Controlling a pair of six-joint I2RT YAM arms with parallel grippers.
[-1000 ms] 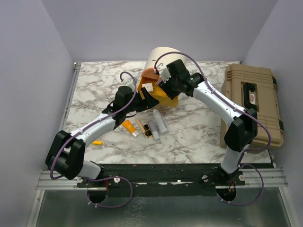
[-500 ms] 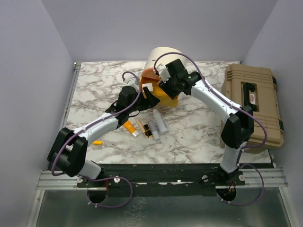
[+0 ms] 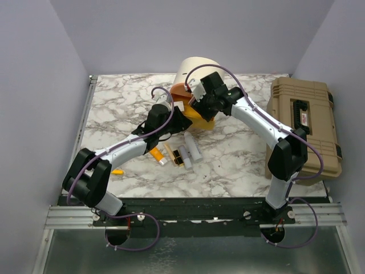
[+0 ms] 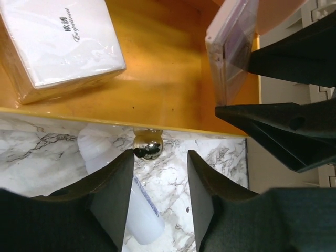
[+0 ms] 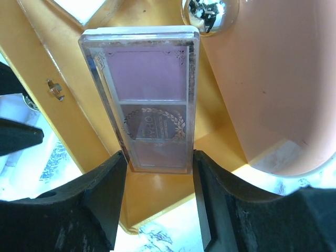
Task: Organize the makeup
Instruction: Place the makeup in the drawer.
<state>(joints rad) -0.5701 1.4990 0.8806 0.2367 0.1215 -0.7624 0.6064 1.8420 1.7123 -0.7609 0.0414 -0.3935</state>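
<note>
L jaws advanced, spread astride silver knob (image 4: 148, 146); R jaws, seemingly pinching pink palette (image 5: 149, 105), needed flat release.

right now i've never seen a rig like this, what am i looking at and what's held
These are two robot arms at the near edge of a marble table. One picture looks down from above and behind them; the other two come from wrist cameras. On the table: a cream case with an orange tray, a tan toolbox, loose tubes and lipsticks. The right tool grips a pink palette on edge above the tray. The left tool is open, holding nothing, near the tray's silver knob.
</note>
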